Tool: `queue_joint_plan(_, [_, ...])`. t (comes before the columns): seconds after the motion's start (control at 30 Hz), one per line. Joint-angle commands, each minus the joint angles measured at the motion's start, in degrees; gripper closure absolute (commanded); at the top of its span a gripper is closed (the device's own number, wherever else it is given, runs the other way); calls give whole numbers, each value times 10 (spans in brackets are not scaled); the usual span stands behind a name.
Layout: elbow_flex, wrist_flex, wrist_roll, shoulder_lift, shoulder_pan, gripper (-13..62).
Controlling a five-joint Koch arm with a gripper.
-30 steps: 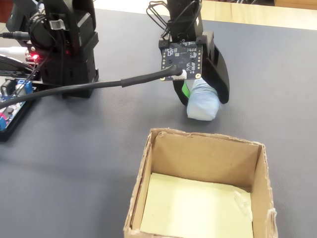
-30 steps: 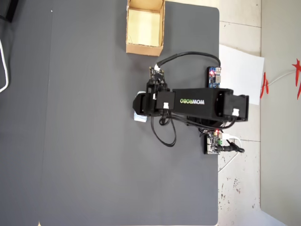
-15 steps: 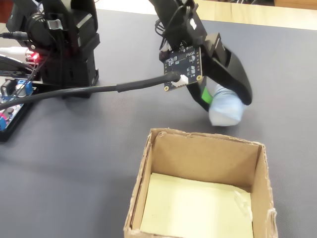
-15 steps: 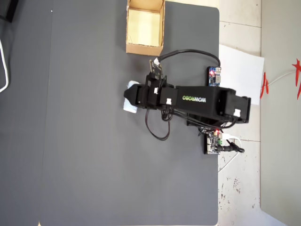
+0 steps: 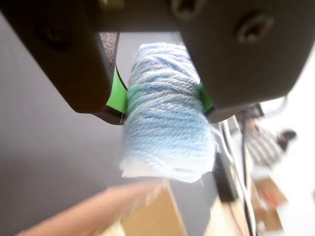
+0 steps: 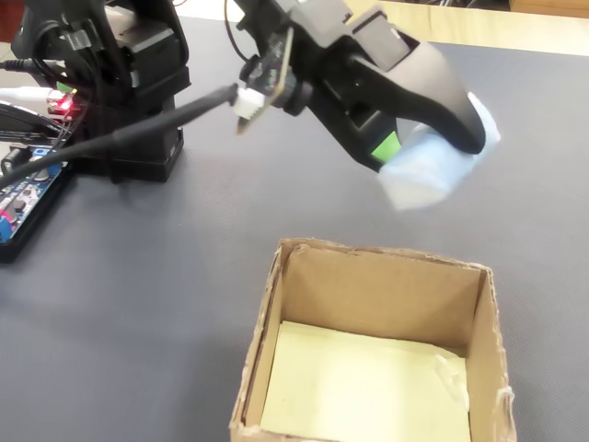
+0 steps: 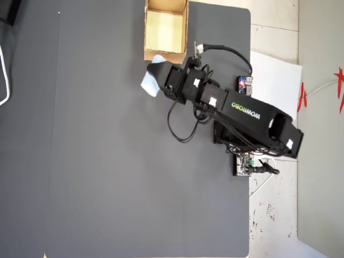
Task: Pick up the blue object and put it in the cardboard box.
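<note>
We see the gripper clamped on the blue object — its green-padded jaws press the pale yarn roll from both sides in the wrist view. In the fixed view the blue object hangs in the air, just beyond the far wall of the cardboard box. From overhead, the roll sits beside the box's near-left corner — outside it.

1. A dark grey mat covers the tabletop.
2. White paper lies just off the mat's right edge in the overhead view.
3. A small circuit board sits beside the paper, red light on.
4. Another board lies near the mat's right edge, lower down.
</note>
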Motion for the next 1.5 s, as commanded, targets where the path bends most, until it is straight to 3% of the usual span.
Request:
queue_joint_plan(0.0, [-41, -49, -3, 19, 6, 294])
queue_joint_plan(0.27, [-144, -26, -33, -32, 127, 294])
queue_joint_plan(0.5, [-148, -22, -36, -82, 163, 288])
queue_joint_plan(0.63, [-140, -8, -33, -82, 163, 187])
queue_joint_plan(0.87, [-132, -10, -18, -75, 165, 156])
queue_joint_plan(1.0, [-73, -54, -2, -46, 130, 156])
queue_joint_plan(1.27, [142, -315, 25, 47, -40, 156])
queue_joint_plan(1.47, [224, -336, 25, 113, -135, 157])
